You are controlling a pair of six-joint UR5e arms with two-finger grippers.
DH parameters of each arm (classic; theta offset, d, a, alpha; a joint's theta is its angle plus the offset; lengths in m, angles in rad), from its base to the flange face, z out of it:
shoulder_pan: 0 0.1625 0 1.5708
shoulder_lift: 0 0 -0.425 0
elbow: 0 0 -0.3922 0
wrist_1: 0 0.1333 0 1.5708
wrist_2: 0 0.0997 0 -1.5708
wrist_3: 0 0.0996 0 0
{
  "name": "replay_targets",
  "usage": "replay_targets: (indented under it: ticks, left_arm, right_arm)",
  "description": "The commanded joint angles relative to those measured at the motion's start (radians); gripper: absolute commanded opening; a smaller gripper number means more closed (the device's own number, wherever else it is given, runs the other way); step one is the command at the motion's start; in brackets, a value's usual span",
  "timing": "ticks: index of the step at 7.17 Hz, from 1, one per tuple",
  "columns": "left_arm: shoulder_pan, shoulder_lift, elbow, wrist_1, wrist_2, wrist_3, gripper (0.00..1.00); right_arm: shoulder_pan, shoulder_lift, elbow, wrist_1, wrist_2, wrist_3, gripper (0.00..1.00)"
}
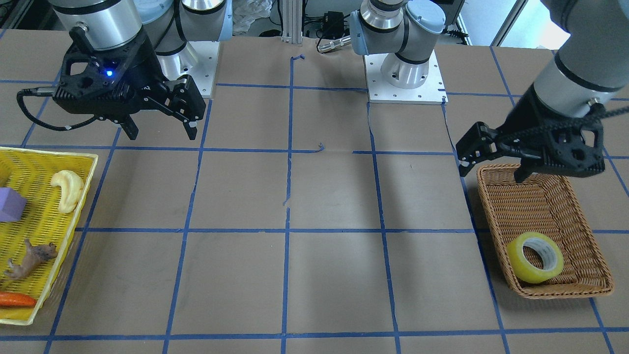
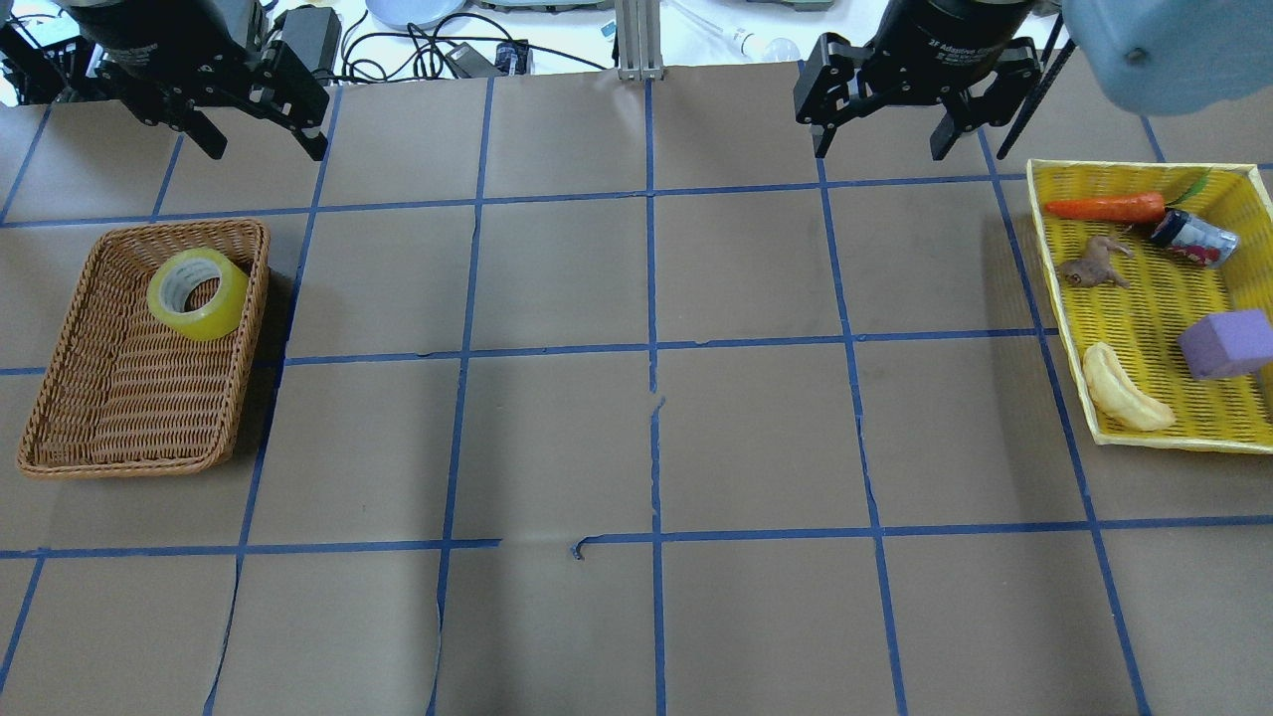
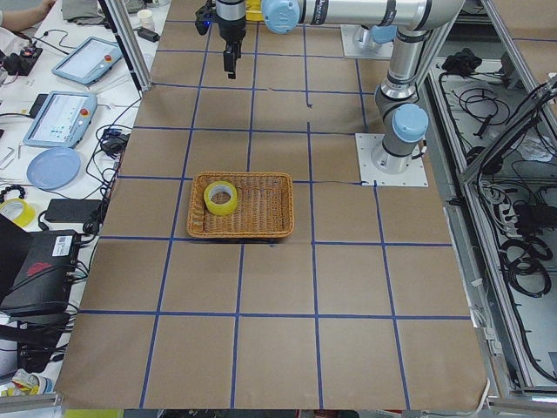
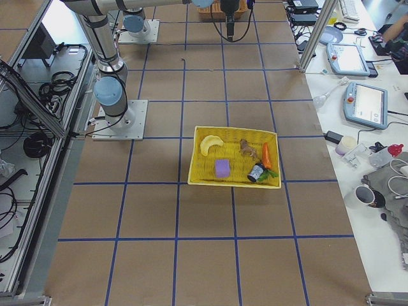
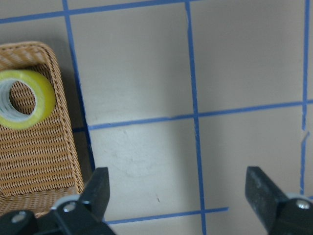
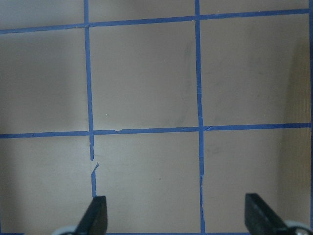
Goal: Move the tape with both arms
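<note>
The tape (image 2: 199,298), a yellow translucent roll with a grey-white core, lies flat in the far corner of a brown wicker basket (image 2: 119,398) on the table's left side. It also shows in the front view (image 1: 534,258), the left wrist view (image 5: 48,95) and the exterior left view (image 3: 221,198). My left gripper (image 2: 266,149) hangs open and empty above the table, beyond the basket and apart from the tape; it also shows in the front view (image 1: 491,172) and the left wrist view (image 5: 178,196). My right gripper (image 2: 880,149) is open and empty over bare table at the far right (image 1: 161,132) (image 6: 177,218).
A yellow mesh basket (image 2: 1134,167) on the right holds a carrot (image 2: 1104,207), a toy animal (image 2: 1094,268), a can (image 2: 1193,239), a purple block (image 2: 1225,343) and a banana (image 2: 1119,398). Brown paper with blue tape grid lines covers the table between the two baskets.
</note>
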Motion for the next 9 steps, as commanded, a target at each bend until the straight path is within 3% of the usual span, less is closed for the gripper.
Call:
replay_targets:
  ticks: [1,3,5,9]
  left_arm:
    - [-0.012,0.028,-0.032,-0.005,-0.005,-0.003,1.00]
    - [-0.014,0.033,-0.029,0.001,0.006,0.000,1.00]
    - [-0.014,0.033,-0.032,0.003,0.006,0.006,1.00]
    - [-0.079,0.007,-0.025,0.015,0.024,-0.062,1.00]
  right_arm:
    - [0.000,0.000,0.000,0.000,0.000,0.000,1.00]
    - [-0.001,-0.001,-0.002,0.011,-0.009,-0.011,1.00]
    - [0.000,-0.006,-0.002,0.011,-0.095,-0.052,1.00]
    - [0.000,-0.006,-0.002,0.005,-0.083,-0.039,1.00]
